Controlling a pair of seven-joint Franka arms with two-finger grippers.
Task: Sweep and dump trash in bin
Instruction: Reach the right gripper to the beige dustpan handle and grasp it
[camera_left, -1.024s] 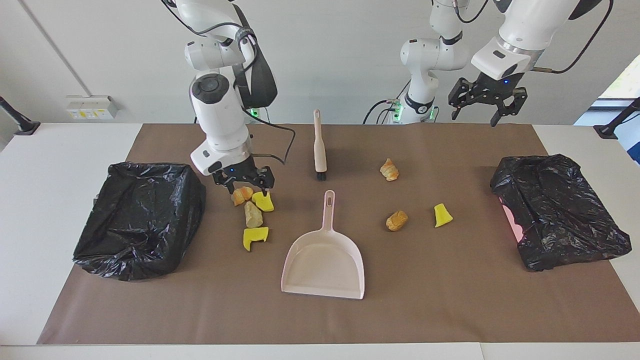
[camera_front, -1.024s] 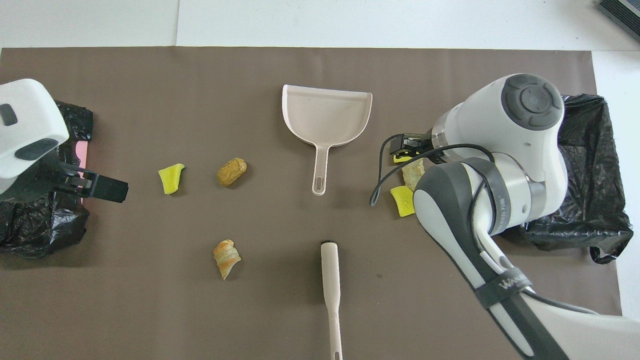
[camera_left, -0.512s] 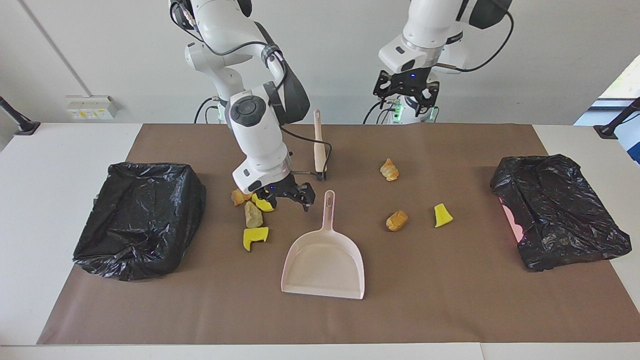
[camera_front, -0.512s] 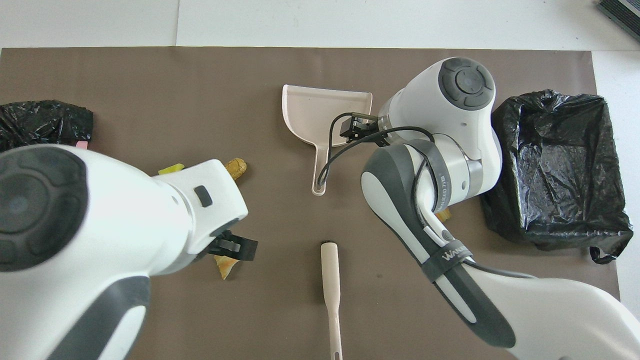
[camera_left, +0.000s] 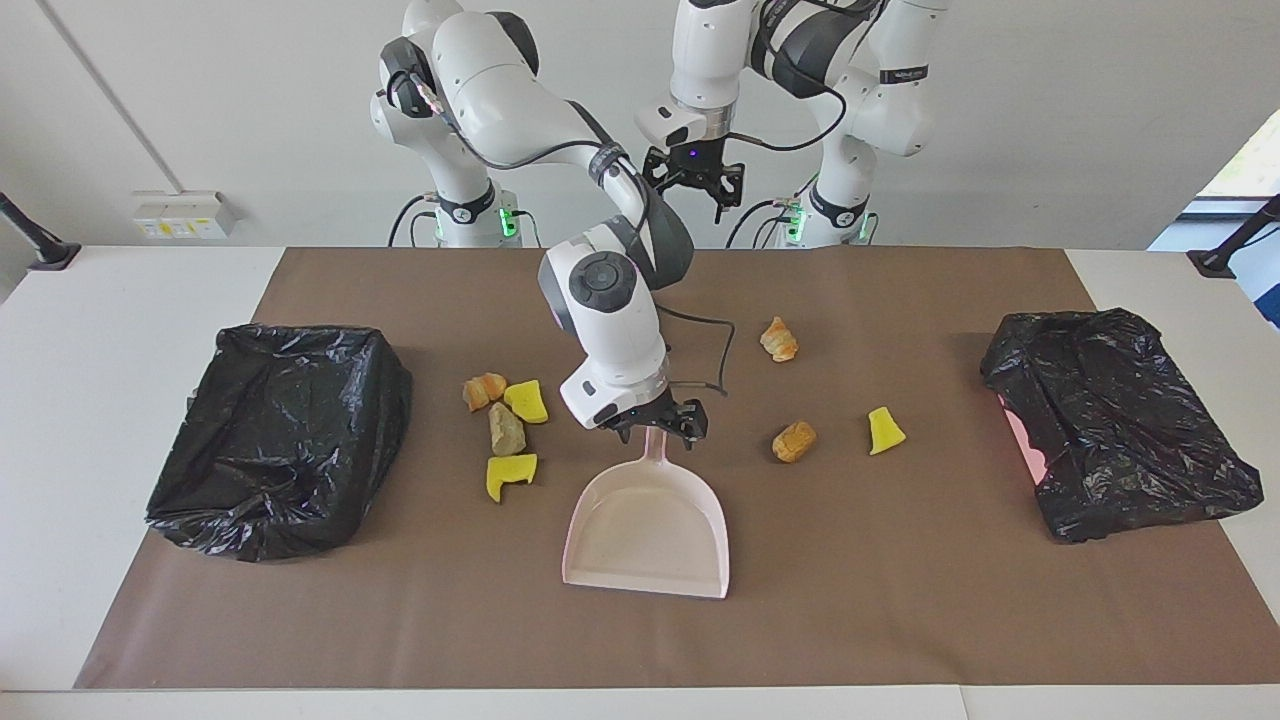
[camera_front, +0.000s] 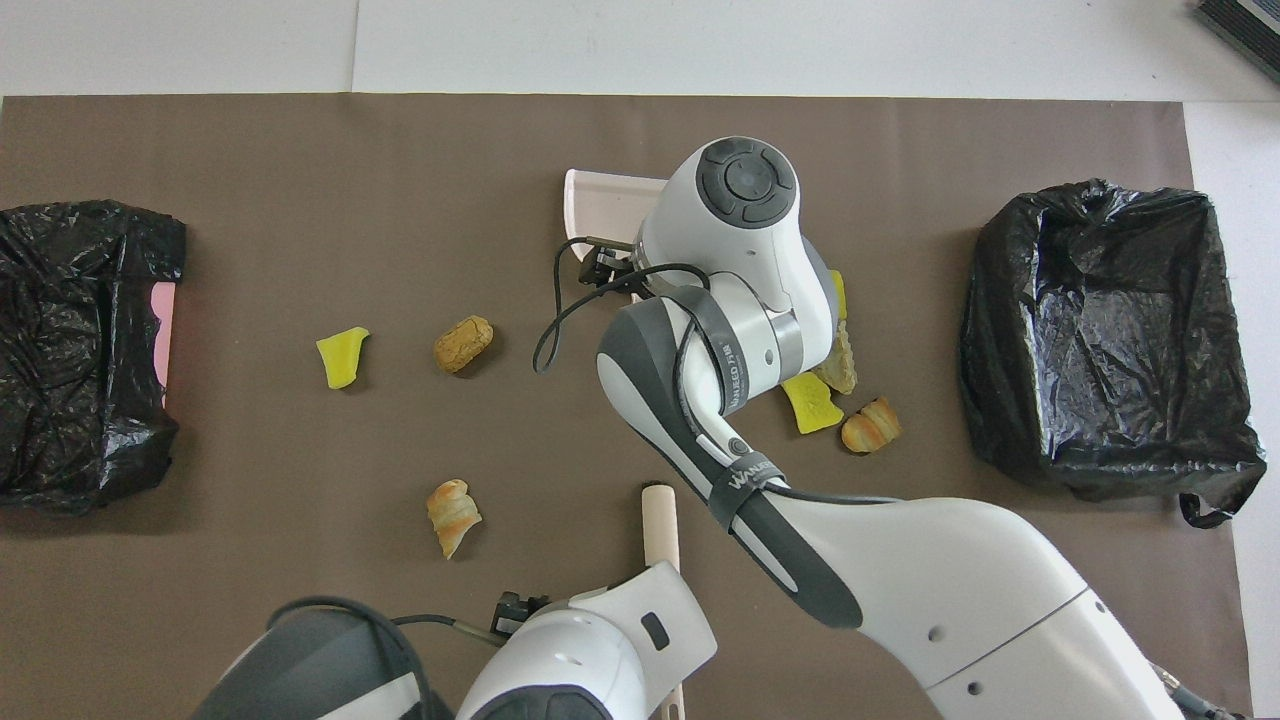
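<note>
Since the earlier frame, the right gripper has moved from the trash cluster to the handle of the beige plastic dustpan at the centre of the facing view; its fingers are spread on either side of the handle, and contact is perhaps not yet made. Meanwhile the left gripper has come to upper centre, also spread, over the pale brush. Seven trash pieces lie on the table, four centre-left, three centre-right. Black-lined bins stand at both edges.
</note>
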